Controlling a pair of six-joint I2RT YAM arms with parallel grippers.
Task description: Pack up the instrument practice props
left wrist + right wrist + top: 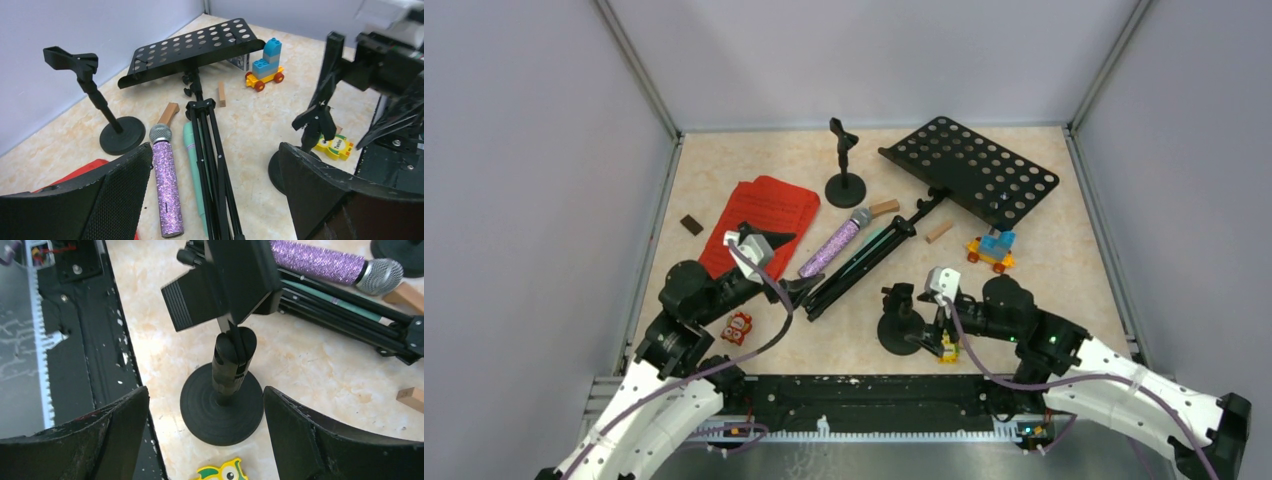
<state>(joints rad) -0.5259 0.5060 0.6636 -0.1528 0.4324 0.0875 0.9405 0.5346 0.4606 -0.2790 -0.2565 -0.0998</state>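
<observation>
The black perforated music rack (972, 170) lies tipped over at the back right, its folded tripod legs (212, 160) running toward my left gripper (799, 290). That gripper (215, 200) is open, well above the table. The glittery purple microphone (166, 190), the mint-green microphone (192, 165) and the leg ends lie flat below its fingers. Red sheet-music pages (764, 215) lie at the left. One mic holder (845, 180) stands upright at the back. The other mic holder (222, 410) stands near the front, its round base just ahead of my open right gripper (205, 440).
A blue and yellow toy brick car (992, 250) sits in front of the rack. Two wooden blocks (884, 207) (939, 231) lie near the legs. A red toy figure (738, 326), a yellow owl figure (222, 472) and a dark chip (690, 224) lie about. A black rail (864, 395) edges the front.
</observation>
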